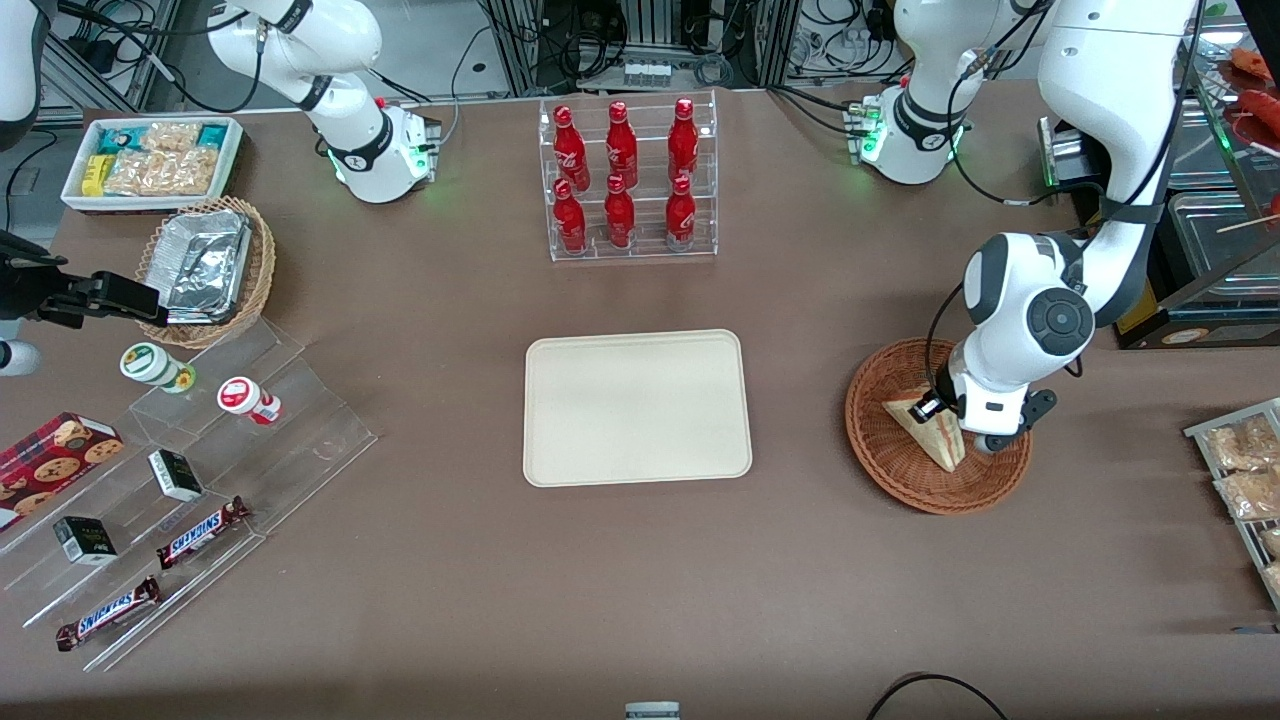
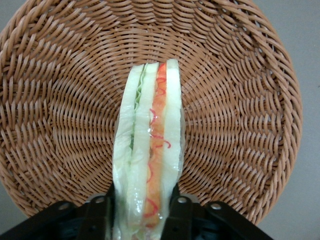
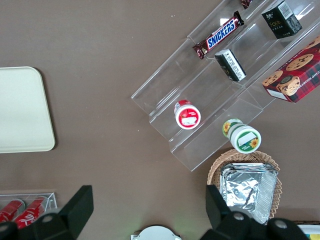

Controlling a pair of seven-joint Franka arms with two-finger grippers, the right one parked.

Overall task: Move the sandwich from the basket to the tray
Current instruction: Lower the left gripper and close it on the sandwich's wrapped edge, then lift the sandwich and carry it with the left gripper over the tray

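The sandwich [image 1: 922, 425], a pale wedge with red and green filling, stands on its edge inside the round reddish-brown basket [image 1: 890, 475] toward the working arm's end of the table. My gripper [image 1: 958, 432] reaches down into the basket and is shut on the sandwich. In the left wrist view the sandwich [image 2: 150, 145] sits pinched between the two black fingers [image 2: 181, 207] of the gripper [image 2: 142, 202], with the basket [image 2: 240, 100] weave all around it. The cream tray [image 1: 637, 407] lies flat mid-table with nothing on it, beside the basket; its corner also shows as the tray [image 3: 20, 110] in the right wrist view.
A clear rack of red bottles [image 1: 628, 180] stands farther from the front camera than the tray. Toward the parked arm's end are a tan basket with foil trays [image 1: 205, 265], a white snack bin [image 1: 150, 160] and acrylic steps with snacks [image 1: 190, 470]. A wire rack of packets [image 1: 1245, 470] sits near the basket.
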